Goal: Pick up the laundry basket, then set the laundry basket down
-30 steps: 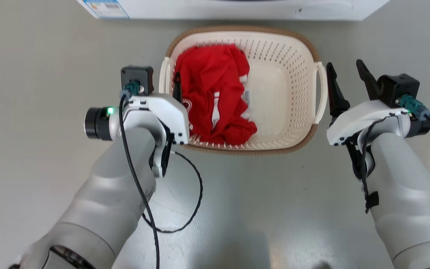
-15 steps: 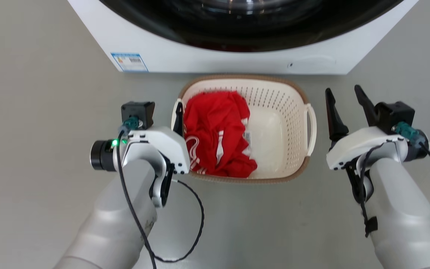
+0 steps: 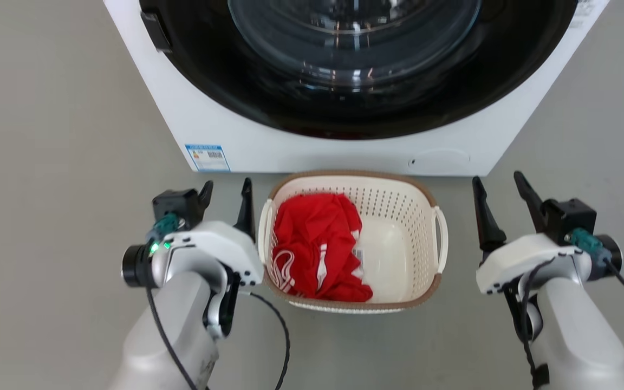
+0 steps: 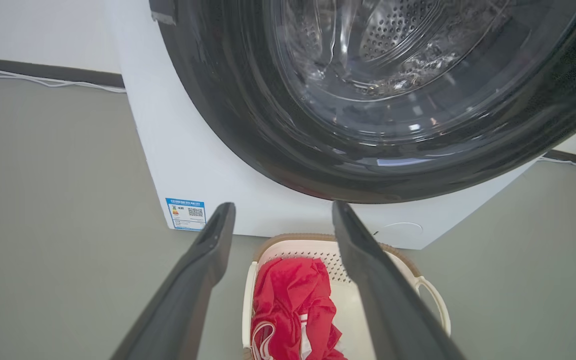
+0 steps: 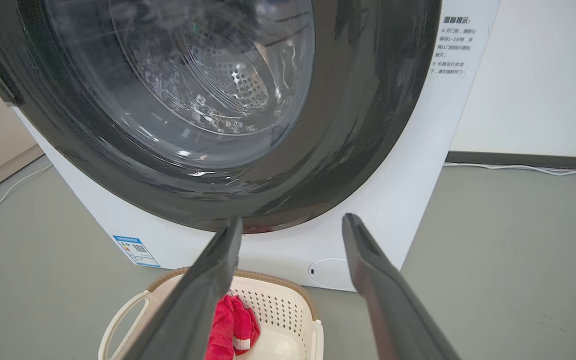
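The laundry basket (image 3: pixel 398 216), cream perforated plastic with a brown rim, stands on the grey floor just in front of the washing machine. A red garment (image 3: pixel 312 244) fills its left half. My left gripper (image 3: pixel 226 187) is open, just left of the basket's left handle (image 3: pixel 262 227) and above it, holding nothing. My right gripper (image 3: pixel 496 181) is open a short way right of the right handle (image 3: pixel 443 238). In the left wrist view the open left gripper (image 4: pixel 283 207) points toward the washing machine, with the basket (image 4: pixel 278 248) low in view. In the right wrist view the right gripper (image 5: pixel 293 220) points toward the washing machine, with the basket (image 5: pixel 278 300) at the lower left.
A white front-loading washing machine (image 3: pixel 301 146) with a dark round glass door (image 3: pixel 352 38) stands right behind the basket. Grey floor lies to both sides. A wall with a dark skirting and a thin cable (image 4: pixel 43 80) runs behind.
The head camera has tilted up, bringing the washing machine into view. The left gripper's finger has come out of the basket by the left handle; both grippers now stand higher and clear of it.
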Tool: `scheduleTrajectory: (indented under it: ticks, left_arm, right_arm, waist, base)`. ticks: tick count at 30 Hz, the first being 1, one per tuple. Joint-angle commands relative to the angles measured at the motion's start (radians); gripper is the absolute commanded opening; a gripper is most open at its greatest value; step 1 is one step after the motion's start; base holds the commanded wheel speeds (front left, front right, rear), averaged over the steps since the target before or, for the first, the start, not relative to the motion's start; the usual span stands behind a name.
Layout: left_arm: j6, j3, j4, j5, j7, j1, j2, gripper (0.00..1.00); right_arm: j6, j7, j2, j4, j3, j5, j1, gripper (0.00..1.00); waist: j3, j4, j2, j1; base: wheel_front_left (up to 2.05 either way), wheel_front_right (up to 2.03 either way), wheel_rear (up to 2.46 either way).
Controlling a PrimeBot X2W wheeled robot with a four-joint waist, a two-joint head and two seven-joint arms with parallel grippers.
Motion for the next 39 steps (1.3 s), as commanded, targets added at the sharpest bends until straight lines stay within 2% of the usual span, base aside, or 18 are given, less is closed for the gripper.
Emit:
scheduleTrajectory:
  ticks: [1, 17, 26, 39]
  left_arm:
    - [-0.005, 0.036, -0.028, 0.014, -0.006, 0.015, 0.026, 1.0]
    - [-0.032, 0.222, -0.203, 0.109, -0.006, 0.269, 0.045, 1.0]
    - [-0.029, 0.274, -0.295, 0.154, -0.006, 0.373, 0.041, 1.0]
    - [-0.029, 0.323, -0.374, 0.163, -0.006, 0.468, 0.024, 1.0]
  right_arm:
    - [0.006, -0.007, 0.01, -0.031, 0.02, -0.004, 0.017, 1.0]
    - [0.006, -0.007, 0.01, -0.129, 0.034, 0.011, 0.183, 1.0]
    - [0.006, -0.007, 0.01, -0.168, 0.053, 0.029, 0.259, 1.0]
    - [0.006, -0.007, 0.01, -0.216, 0.054, 0.032, 0.332, 1.0]
  waist:
    - [-0.029, 0.002, 0.0, 0.0]
    - [-0.17, -0.018, 0.0, 0.0]
    - [-0.224, -0.025, 0.0, 0.0]
    - [-0.26, -0.028, 0.0, 0.0]
  base:
    - [0.0, 0.0, 0.0]
    - [0.0, 0.0, 0.0]
    - [0.0, 0.0, 0.0]
    - [0.0, 0.0, 0.0]
